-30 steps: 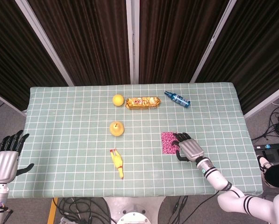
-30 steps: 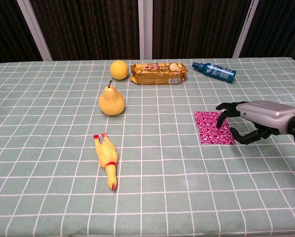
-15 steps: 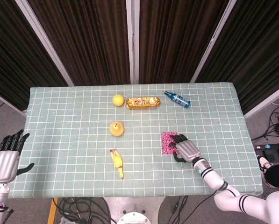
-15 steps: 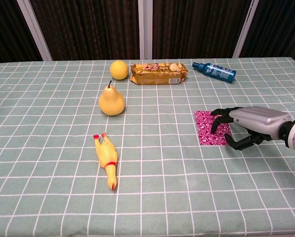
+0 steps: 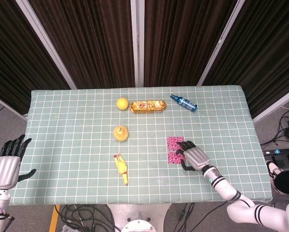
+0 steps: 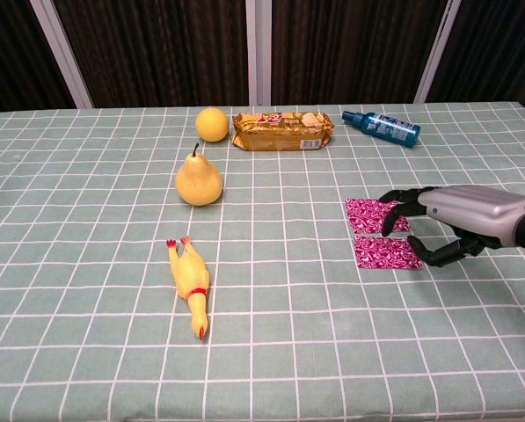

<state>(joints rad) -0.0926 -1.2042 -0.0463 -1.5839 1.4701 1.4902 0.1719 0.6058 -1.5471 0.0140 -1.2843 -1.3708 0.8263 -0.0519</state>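
The right hand (image 6: 460,224) reaches, fingers curled and holding nothing, onto the right edge of two pink cloths (image 6: 381,236) lying well right of the pear (image 6: 198,181), where a good grip calls for pinching one cloth edge only.

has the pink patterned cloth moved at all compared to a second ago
Yes. In the chest view the pink cloth now shows as two pieces with a gap of tablecloth between; its near part sits closer to the table's front edge, under the right hand.
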